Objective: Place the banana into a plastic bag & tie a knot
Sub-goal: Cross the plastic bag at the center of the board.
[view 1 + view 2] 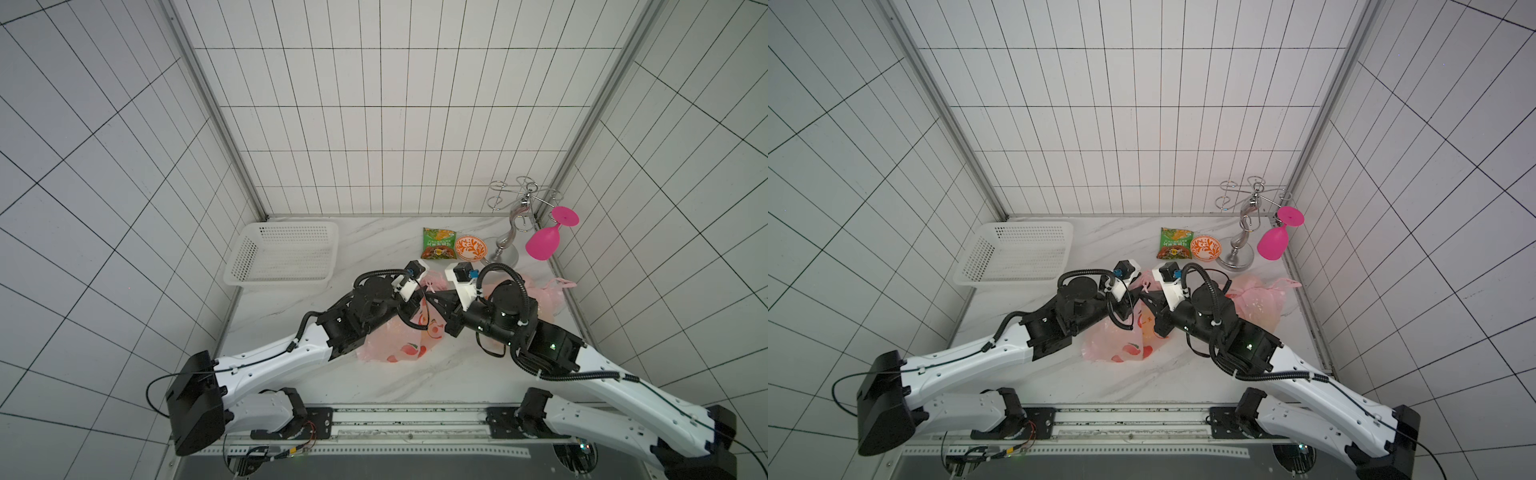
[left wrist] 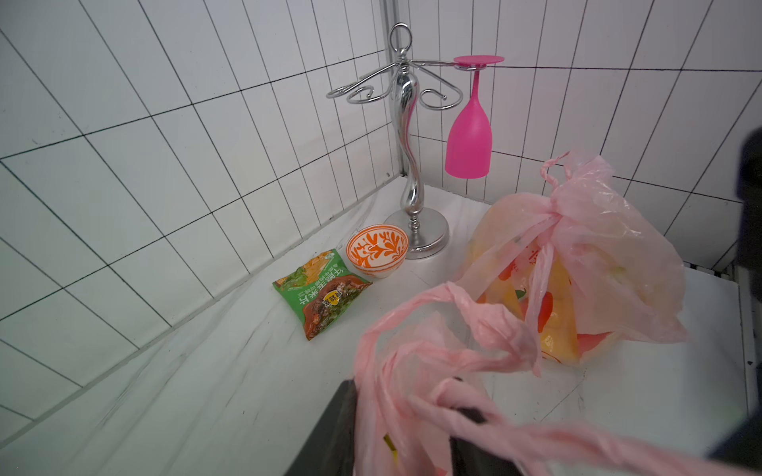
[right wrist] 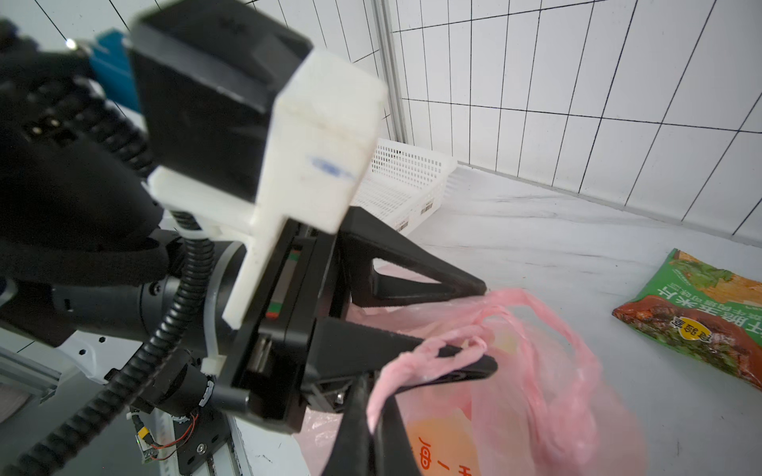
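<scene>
Snack packet (image 3: 701, 313): Chinese print, not legible. Pink bag (image 3: 515, 391): red characters, unreadable. Basket (image 3: 404, 181): barcode stickers (image 3: 426, 207).

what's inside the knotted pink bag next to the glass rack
Through the knotted pink bag's thin film a yellow mass shows low down, with red and orange patches that may be print. The crumpled plastic hides its shape, so what it is cannot be told.

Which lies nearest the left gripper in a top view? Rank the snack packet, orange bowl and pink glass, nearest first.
From the left gripper:
1. Snack packet, just beyond it.
2. Orange bowl, beside the packet, rightward.
3. Pink glass, hanging in the far right corner.
</scene>
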